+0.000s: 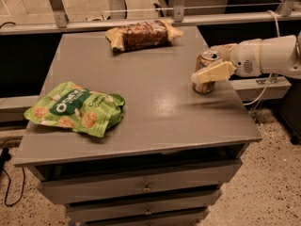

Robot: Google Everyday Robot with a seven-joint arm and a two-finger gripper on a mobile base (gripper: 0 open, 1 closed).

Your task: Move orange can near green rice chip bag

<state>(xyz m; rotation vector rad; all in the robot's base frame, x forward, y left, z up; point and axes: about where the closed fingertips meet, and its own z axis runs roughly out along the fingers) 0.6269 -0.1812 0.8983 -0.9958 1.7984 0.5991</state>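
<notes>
The orange can [203,85] stands upright near the right edge of the grey table [155,102]. My gripper [214,61] reaches in from the right with its fingers open on either side of the can. One pale finger [212,73] crosses the can's front and the other sits behind its top. The can still rests on the table. The green rice chip bag [75,108] lies flat at the front left of the table, far from the can.
A brown snack bag [142,34] with tan ends lies at the back middle of the table. Drawers [141,187] sit under the tabletop. A metal rail [141,20] runs behind the table. A cable [263,91] hangs below my arm at the right.
</notes>
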